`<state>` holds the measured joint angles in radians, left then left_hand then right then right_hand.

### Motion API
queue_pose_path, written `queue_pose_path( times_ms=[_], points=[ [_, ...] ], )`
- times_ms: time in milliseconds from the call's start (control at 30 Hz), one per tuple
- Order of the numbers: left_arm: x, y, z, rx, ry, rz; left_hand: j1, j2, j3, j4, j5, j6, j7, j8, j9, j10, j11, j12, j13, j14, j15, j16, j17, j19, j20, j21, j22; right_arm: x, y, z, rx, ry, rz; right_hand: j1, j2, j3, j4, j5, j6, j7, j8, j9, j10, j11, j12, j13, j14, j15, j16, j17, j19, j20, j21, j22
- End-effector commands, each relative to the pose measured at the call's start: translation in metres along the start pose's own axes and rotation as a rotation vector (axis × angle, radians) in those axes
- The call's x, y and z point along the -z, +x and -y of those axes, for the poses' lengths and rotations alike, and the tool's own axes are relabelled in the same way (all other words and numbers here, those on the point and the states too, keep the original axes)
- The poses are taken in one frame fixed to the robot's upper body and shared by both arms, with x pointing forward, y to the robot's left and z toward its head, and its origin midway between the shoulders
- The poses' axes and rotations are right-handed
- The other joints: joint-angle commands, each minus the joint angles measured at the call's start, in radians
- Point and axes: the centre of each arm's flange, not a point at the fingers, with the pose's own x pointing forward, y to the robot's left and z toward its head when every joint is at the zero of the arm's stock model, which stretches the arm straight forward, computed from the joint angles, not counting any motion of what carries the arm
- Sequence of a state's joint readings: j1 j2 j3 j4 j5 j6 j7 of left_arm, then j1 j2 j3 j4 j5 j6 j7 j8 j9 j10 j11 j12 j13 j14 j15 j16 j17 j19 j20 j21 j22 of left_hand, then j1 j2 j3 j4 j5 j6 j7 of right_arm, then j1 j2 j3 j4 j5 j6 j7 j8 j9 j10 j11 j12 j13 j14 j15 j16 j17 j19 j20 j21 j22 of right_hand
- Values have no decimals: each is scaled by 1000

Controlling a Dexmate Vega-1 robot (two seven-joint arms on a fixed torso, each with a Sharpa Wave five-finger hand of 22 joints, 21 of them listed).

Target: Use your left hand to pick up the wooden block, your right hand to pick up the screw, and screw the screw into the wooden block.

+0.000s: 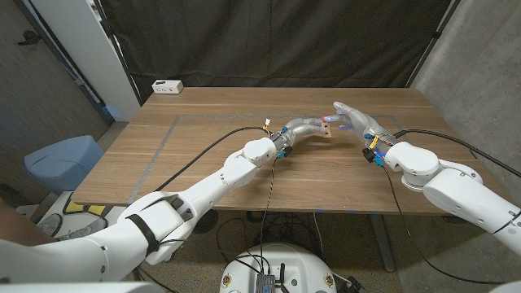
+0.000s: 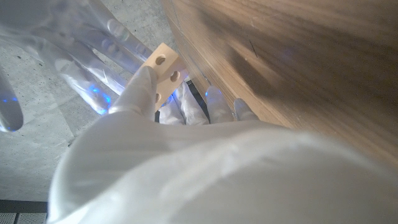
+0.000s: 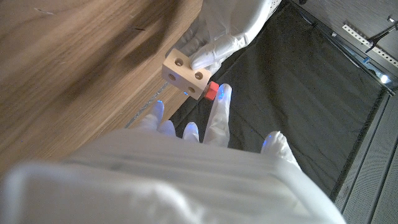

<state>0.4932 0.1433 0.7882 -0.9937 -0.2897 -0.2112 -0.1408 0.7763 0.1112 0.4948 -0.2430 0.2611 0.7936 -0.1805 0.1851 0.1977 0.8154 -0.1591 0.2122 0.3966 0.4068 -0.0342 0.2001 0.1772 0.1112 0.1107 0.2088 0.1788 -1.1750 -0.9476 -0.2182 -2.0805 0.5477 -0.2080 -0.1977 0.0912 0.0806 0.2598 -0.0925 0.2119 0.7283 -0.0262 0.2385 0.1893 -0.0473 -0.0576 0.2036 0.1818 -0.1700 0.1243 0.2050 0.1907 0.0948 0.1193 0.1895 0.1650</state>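
My left hand (image 1: 303,128) holds the wooden block (image 1: 328,127) a little above the middle of the table (image 1: 203,163). The block (image 3: 185,74) is pale with round holes, and the left hand's fingers (image 3: 214,53) pinch it from behind. A red screw (image 3: 212,91) sits against one side of the block. My right hand (image 1: 355,119) reaches in from the right with its fingers spread. One of its fingers (image 3: 219,111) touches the screw while the thumb stands apart. The block (image 2: 163,67) also shows past my left thumb, with the right hand (image 2: 93,56) blurred behind it.
A white power strip (image 1: 167,85) lies at the table's far left corner. A blue bin (image 1: 61,160) stands on the floor left of the table. Black cables (image 1: 203,150) trail from both wrists across the wood. A dark curtain hangs behind.
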Motion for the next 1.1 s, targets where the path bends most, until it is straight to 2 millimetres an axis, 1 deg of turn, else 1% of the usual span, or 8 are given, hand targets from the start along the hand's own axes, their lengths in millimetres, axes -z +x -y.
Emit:
queue_pose_path(
  times_ms=[33, 167, 267, 467, 633, 933, 967, 1100],
  points=[
    [0, 2, -3, 1, -2, -4, -52, 62, 97, 91, 7, 90, 77, 11, 2, 11, 1, 4, 5, 3, 6, 5, 3, 7, 3, 3, 6, 4, 0, 3, 32, 18, -2, 9, 4, 7, -2, 3, 13, 3, 1, 0, 9, 1, 5, -1, 5, -8, 5, 0, 5, -1, 11, 4],
    [0, 3, -3, 1, -1, -5, -52, 62, 96, 90, 6, 88, 77, 10, 2, 11, 1, 4, 5, 3, 6, 5, 3, 6, 2, 3, 6, 6, -1, 4, 49, 21, -5, 10, 4, 8, -3, 3, 10, 0, -2, 0, 12, 2, 5, -1, 8, -9, 5, 0, 13, -1, 13, 4],
    [0, 3, -4, 0, -1, -4, -52, 62, 97, 90, 6, 89, 76, 11, 2, 12, 1, 5, 5, 3, 6, 5, 3, 6, 2, 3, 6, 7, -1, 4, 60, 24, -2, 12, 4, 9, -4, 3, 9, 0, -6, 0, 13, 2, 3, -1, 9, -9, 4, -1, 3, -23, 8, 4],
    [0, 3, -4, -4, 5, -3, -52, 62, 96, 91, 6, 87, 78, 10, 2, 10, 3, 4, 5, 3, 7, 5, 3, 6, 3, 3, 6, 7, -1, 5, 81, 26, 2, 14, 3, 9, -6, 3, -8, 1, -16, 0, 10, 3, -1, -1, 10, -9, 2, -1, 0, -27, 5, 4],
    [-1, 2, -4, -10, 5, 0, -53, 62, 97, 91, 6, 87, 79, 10, 2, 11, 2, 4, 5, 3, 6, 5, 3, 6, 4, 3, 6, 7, 1, 7, 103, 17, 10, 16, 0, 10, -8, 2, -34, -6, -32, 0, -1, 5, -8, -1, 10, -8, 0, -1, -1, 9, 3, 4],
    [-3, 0, -3, -8, 13, 1, -53, 62, 97, 91, 6, 88, 77, 10, 2, 11, 2, 4, 5, 3, 7, 5, 3, 7, 2, 3, 6, 7, 3, 8, 113, -12, 11, 13, -4, 8, -8, 1, -55, -4, -42, 1, -7, 6, -12, 0, 7, -5, -3, 0, 1, 18, 3, 4],
    [-3, 0, -3, -8, 14, 1, -53, 61, 97, 90, 6, 88, 77, 10, 2, 11, 2, 4, 5, 3, 7, 5, 3, 7, 2, 3, 6, 7, 3, 8, 114, -10, 13, 13, -5, 8, -8, 1, -56, -3, -42, 1, -9, 6, -12, 0, 7, -5, -3, 0, 1, 17, 3, 4],
    [-4, -1, -3, -8, 17, 3, -52, 61, 97, 90, 6, 89, 78, 11, 2, 12, 2, 4, 5, 3, 7, 5, 3, 7, 2, 3, 6, 7, 5, 8, 113, -12, 18, 4, -12, 2, -6, 0, -66, 0, -47, 1, -13, 9, -14, 0, 2, -2, -5, 2, -4, -25, 1, 4]
  ],
)
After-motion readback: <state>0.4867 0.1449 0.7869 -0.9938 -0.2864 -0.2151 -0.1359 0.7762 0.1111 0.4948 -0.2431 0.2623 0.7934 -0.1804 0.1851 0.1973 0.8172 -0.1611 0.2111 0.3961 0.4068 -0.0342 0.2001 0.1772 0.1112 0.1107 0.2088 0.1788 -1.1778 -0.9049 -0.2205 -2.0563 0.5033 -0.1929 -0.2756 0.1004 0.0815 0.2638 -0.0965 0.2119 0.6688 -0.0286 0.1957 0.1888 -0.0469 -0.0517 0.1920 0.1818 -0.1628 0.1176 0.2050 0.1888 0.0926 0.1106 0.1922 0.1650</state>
